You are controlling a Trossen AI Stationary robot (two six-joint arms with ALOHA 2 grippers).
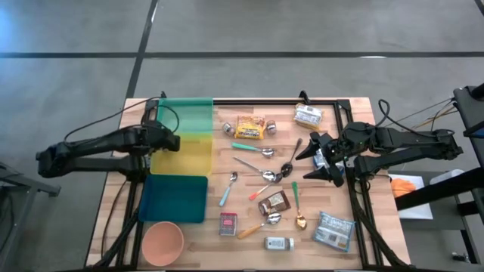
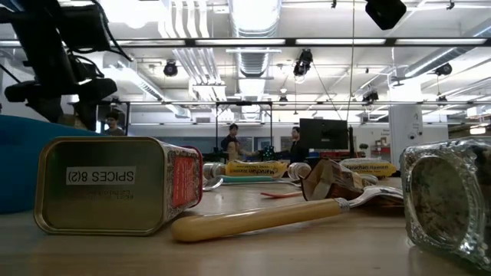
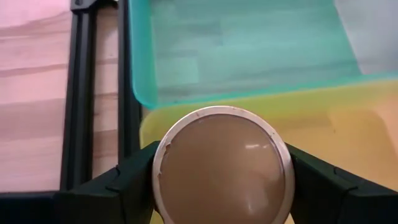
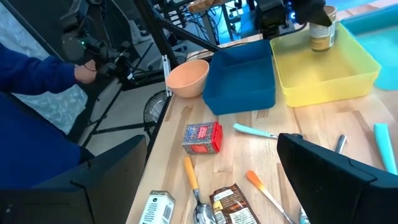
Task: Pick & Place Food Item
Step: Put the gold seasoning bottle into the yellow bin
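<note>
1. Jar sits pinched between the left gripper fingers, right over the yellow bin, so it can drop in there.
2. Right gripper waits spread wide above the spoons, holding nothing.

From the right wrist cam, the right gripper had its two dark fingers spread wide with nothing between them. Past them on the wooden table sat a red spice tin on its side, a brown packet, a small white jar and a few spoons with orange and teal handles. Farther off were a peach bowl, a blue bin and a yellow bin side by side. The left gripper held a brown jar over the yellow bin. A person's blue sleeve showed beyond the table.
</note>
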